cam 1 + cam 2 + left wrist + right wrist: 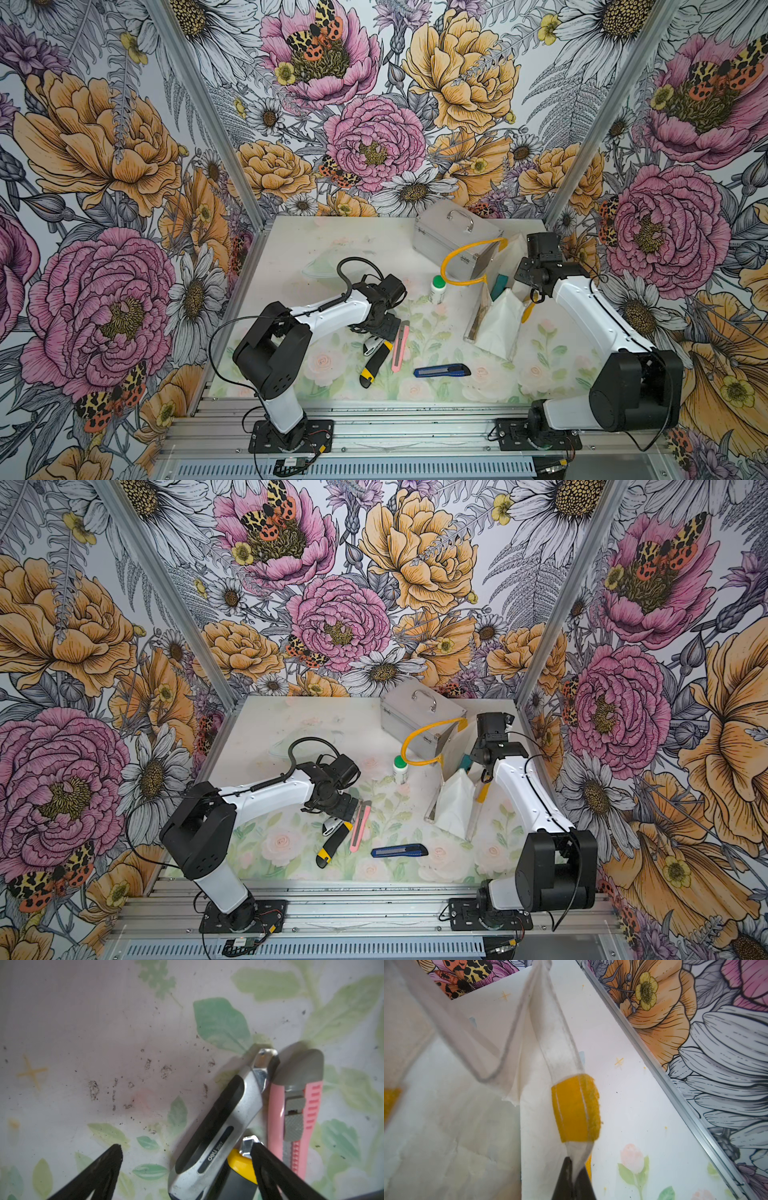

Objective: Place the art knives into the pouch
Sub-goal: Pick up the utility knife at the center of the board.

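knives: four lie on the counter [436, 332] in front of the left arm. the silver knife [220, 1118] is the one under the left tool [185, 1146]. in the left wrist view it lies slanted alongside the yellow-and-black knife [239, 1159], with the pink knife [295, 1109] just beside it. the blue knife [441, 370] lies apart from that bunch, nearer the front edge. the left tool is spread wide and has hold of nothing. one fingertip [110, 1159] is over bare counter, and the other sits by the metal tip of the yellow-and-black one, between silver and pink. can't tell if it touches.

the pouch [500, 322] stands well off toward the right arm's side, mouth open upward, with something teal [498, 286] poking out of it, can't tell what. the right tool [574, 1167] is pinched fully closed on a pouch strap [576, 1109], right below its yellow patch, holding that side up. the other handle, a yellow loop [457, 259], arcs out over the front of the silver case [453, 232], which sits behind the pouch at the back of the counter. a white bottle with a green cap [438, 289] stands between the left arm and the pouch.
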You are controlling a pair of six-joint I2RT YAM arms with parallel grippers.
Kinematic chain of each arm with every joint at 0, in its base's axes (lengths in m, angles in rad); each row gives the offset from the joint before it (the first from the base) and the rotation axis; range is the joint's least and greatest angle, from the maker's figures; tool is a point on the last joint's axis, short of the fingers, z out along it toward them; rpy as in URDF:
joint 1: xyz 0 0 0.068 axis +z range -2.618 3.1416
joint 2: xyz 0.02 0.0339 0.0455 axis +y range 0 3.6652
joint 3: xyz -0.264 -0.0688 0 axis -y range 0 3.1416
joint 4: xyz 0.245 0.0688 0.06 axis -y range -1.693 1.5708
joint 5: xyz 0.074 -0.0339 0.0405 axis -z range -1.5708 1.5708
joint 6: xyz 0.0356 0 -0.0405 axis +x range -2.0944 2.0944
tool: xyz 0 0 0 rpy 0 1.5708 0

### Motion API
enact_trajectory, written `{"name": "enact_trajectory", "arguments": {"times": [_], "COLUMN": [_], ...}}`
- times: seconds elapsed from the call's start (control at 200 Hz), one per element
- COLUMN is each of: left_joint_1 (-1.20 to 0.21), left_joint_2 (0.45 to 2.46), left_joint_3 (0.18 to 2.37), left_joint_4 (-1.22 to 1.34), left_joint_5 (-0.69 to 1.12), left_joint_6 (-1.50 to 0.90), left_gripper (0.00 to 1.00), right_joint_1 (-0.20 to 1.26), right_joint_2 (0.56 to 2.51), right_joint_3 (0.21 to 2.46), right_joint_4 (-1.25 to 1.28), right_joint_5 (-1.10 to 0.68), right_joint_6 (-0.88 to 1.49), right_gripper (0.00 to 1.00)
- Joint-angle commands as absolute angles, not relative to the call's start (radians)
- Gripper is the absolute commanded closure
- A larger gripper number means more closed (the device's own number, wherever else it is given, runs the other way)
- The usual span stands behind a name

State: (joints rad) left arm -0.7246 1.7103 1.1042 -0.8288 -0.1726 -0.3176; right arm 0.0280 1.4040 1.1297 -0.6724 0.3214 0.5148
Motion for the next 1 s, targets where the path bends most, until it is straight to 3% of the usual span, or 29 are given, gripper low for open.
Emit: {"name": "enact_trajectory", "arguments": {"times": [0.0,0.665,0.996], "left_joint_1": [-0.727,-0.593,-0.600], "left_joint_2": [1.710,1.810,1.849], "left_joint_3": [1.088,1.055,1.050], "left_joint_4": [-0.820,-0.726,-0.726], "left_joint_5": [-0.157,-0.083,-0.037], "left_joint_6": [-0.321,-0.447,-0.433], "left_gripper": [0.02,0.05,0.20], "right_joint_1": [0.042,0.054,0.053], "right_joint_2": [1.419,1.402,1.403], "right_joint_3": [1.151,1.141,1.143], "right_joint_4": [-0.661,-0.663,-0.662], "right_joint_5": [0.339,0.360,0.369], "right_joint_6": [0.535,0.531,0.523], "right_gripper": [1.00,1.00,1.00]}}
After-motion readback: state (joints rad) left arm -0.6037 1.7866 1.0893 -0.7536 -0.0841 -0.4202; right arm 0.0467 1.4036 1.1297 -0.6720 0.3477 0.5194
